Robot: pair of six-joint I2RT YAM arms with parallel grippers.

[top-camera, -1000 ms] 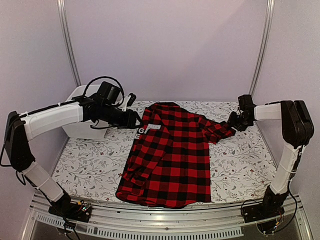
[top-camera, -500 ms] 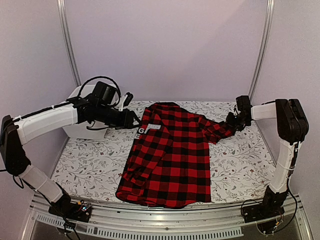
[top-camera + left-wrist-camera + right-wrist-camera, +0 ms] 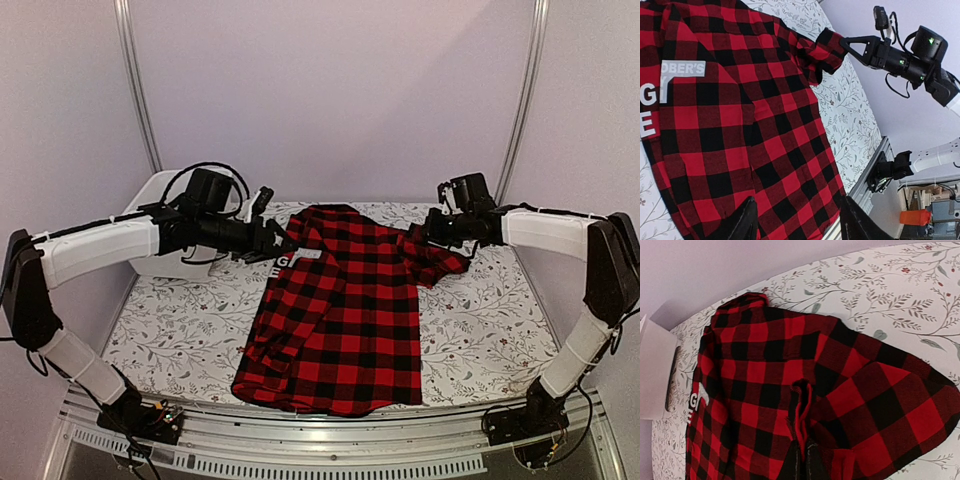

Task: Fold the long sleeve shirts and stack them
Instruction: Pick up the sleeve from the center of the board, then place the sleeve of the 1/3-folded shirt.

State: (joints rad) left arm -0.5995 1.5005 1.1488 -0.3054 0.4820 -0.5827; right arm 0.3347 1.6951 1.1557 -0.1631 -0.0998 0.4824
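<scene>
My right gripper (image 3: pixel 801 462) is pinched tight on the sleeve (image 3: pixel 880 405); the shirt (image 3: pixel 340 320) body lies to my left, lengthwise near-far.

Lilac walls (image 3: pixel 330 90), floral tabletop (image 3: pixel 480 330)

White lettering (image 3: pixel 647 96) on the shirt (image 3: pixel 765 125) runs off the picture's edge

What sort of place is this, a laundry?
Likely a robot lab bench, not a laundry: left arm and right arm bolted to a metal rail, plain walls with metal frame, one plaid shirt on a floral-covered table.
</scene>
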